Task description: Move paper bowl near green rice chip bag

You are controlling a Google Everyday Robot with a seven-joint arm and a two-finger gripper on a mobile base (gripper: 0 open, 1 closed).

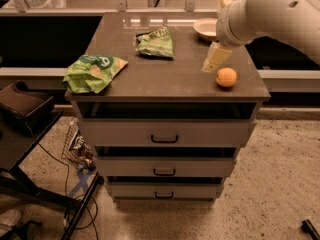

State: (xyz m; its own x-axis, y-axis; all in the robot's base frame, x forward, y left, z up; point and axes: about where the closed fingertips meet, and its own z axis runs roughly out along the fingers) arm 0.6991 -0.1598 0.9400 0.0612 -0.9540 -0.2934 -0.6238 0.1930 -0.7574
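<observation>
**Camera view: a drawer cabinet seen from the front and above.** The flat grey-brown tabletop [175, 76] carries four things.

- **Bowl:** The small, round, off-white paper bowl [205, 28] with a wide rim stands upright at the rear right corner. Its right edge is hidden behind the robot's arm.
- **Task bag:** The large, glossy, bright light-green rice chip bag [92, 72] lies crumpled at the front left corner and reaches the tabletop's left rim. It is well apart from the paper bowl, at the opposite end of the surface's diagonal.
- **Second bag:** A smaller, darker green snack bag [156, 42] lies near the rear centre, between the other two from left to right.
- **Fruit:** A round orange fruit [226, 77] rests near the front right edge.

The thick white arm [265, 11] enters from the upper right. Its pale two-finger gripper [214, 60] points down and to the left. It hangs over the right part of the tabletop, just in front of the paper bowl and just behind and to the left of the orange fruit. The jaws are open.

Below the tabletop lie an open shelf slot and three pale drawers [165, 136] with dark handles. A dark stand [25, 109] and loose cables [75, 184] occupy the speckled floor at the left.
</observation>
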